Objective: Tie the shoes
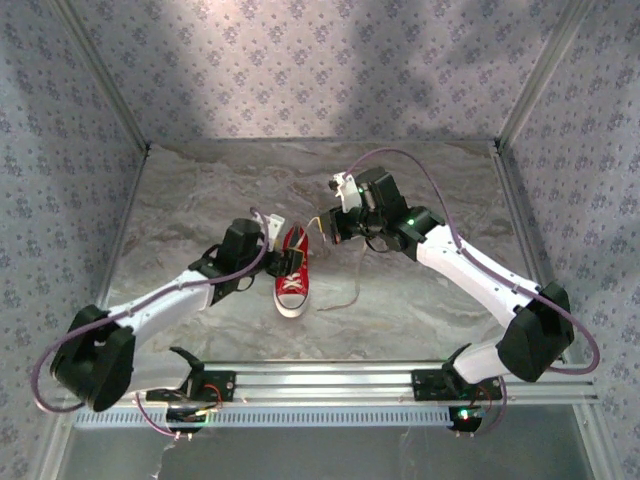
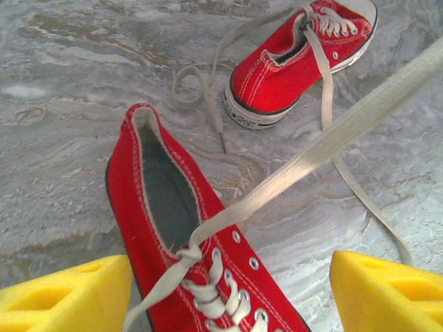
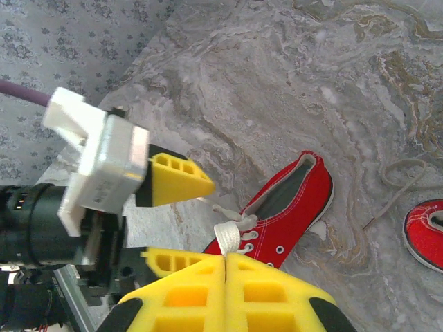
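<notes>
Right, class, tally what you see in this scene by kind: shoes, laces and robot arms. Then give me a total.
Red shoes: 2, near shoe, far shoe
White laces: 2, taut lace, slack lace
Robot arms: 2, left arm, right arm
Total: 6

White heel strip [image 2: 243, 119] of the farther shoe [image 2: 291, 62]: black lettering with a star, seemingly "ALL SPORT"

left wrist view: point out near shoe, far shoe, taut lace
near shoe [image 2: 169, 200]: left wrist view, grey insole
far shoe [image 2: 277, 77]: left wrist view, red heel side
taut lace [image 2: 332, 138]: left wrist view, mid-span
</notes>
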`<move>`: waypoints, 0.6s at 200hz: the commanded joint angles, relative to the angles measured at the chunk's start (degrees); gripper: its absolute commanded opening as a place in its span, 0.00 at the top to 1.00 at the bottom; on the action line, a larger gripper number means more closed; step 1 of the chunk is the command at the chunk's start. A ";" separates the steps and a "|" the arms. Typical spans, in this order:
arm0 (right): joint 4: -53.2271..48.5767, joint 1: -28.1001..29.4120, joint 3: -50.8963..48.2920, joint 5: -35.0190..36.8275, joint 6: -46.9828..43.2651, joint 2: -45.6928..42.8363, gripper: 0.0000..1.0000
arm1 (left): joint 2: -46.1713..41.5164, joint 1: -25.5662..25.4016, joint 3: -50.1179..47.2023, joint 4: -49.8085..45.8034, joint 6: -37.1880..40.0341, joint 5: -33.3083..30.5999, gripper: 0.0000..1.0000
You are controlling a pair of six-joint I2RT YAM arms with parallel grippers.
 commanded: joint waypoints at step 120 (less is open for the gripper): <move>-4.13 -2.15 -1.70 5.51 0.89 -2.32 1.00 | 10.28 -0.08 7.60 4.87 3.88 0.32 1.00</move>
